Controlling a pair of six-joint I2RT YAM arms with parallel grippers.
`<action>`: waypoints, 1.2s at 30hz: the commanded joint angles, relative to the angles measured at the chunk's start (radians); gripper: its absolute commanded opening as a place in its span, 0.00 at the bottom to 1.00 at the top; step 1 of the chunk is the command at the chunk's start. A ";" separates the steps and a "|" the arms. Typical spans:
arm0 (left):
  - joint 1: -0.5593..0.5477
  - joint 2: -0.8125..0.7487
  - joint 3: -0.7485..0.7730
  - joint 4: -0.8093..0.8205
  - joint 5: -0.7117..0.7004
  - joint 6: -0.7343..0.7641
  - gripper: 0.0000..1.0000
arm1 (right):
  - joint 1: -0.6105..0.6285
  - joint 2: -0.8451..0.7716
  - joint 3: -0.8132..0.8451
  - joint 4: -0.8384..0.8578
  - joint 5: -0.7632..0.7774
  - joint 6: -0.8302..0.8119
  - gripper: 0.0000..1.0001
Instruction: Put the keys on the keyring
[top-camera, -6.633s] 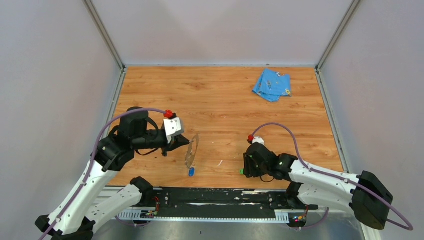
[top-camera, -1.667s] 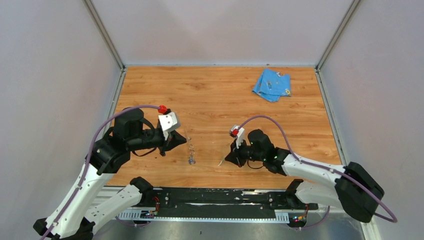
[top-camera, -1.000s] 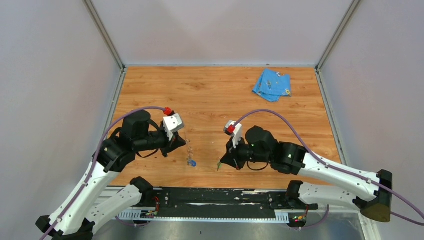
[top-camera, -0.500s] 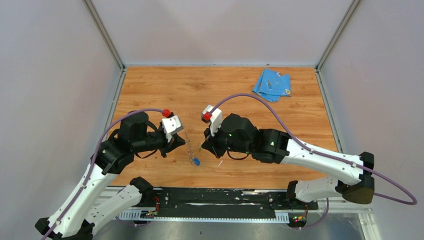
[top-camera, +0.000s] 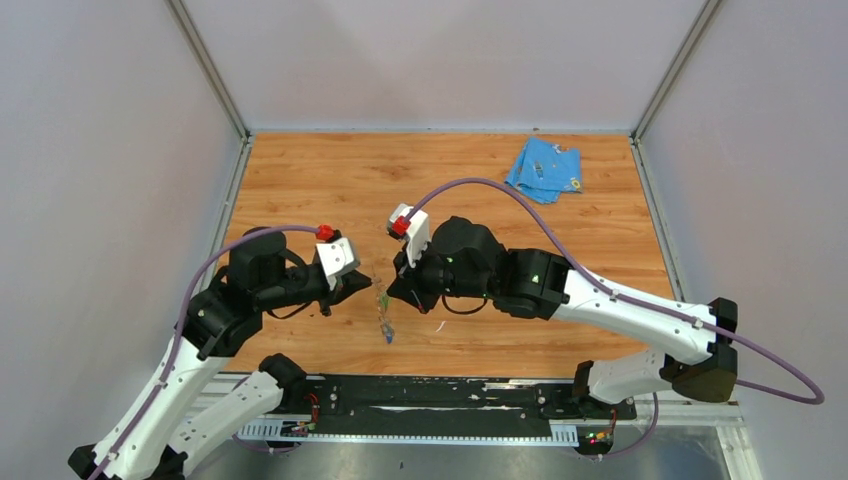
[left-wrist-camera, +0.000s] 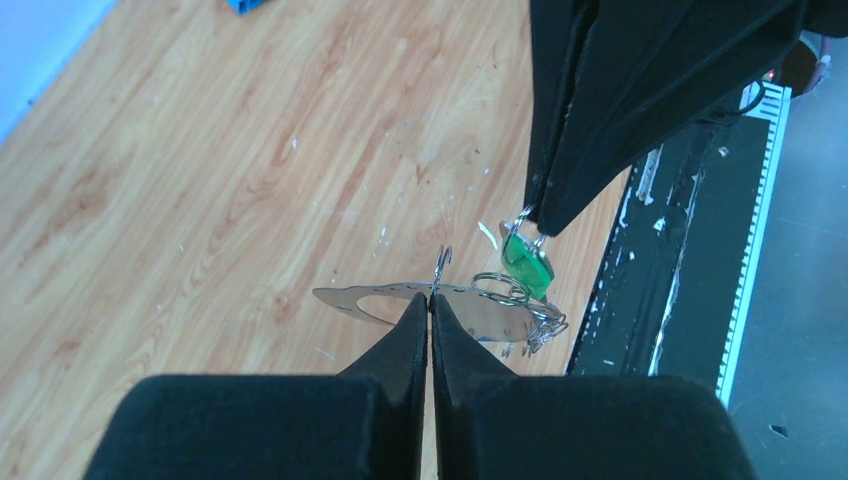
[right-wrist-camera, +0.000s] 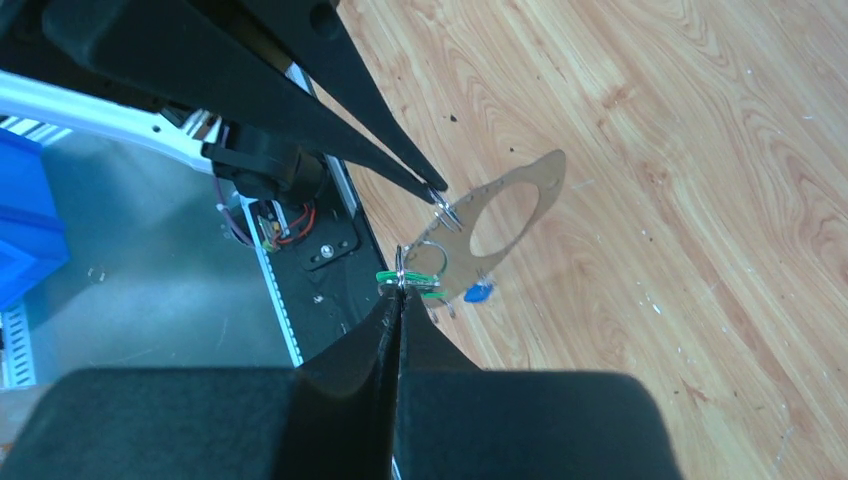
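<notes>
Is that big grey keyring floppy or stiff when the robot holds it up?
Probably stiff: the keyring sticks out flat from the left gripper, pinched at one edge, without drooping. Likely light, since it looks thin. It may swivel if the green key nudges it.

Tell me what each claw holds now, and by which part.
The left claw pinches the keyring by its thin rim. The right claw pinches the green key at the top end of its head.
</notes>
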 joint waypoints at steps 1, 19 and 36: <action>0.006 -0.025 -0.012 0.097 0.048 0.036 0.00 | 0.015 0.021 0.058 -0.018 -0.025 0.036 0.00; 0.006 -0.062 -0.029 0.127 0.103 0.091 0.00 | 0.016 0.028 0.085 -0.018 -0.007 0.046 0.00; 0.005 -0.086 -0.037 0.126 0.125 0.108 0.00 | 0.015 0.026 0.073 -0.018 0.040 0.065 0.00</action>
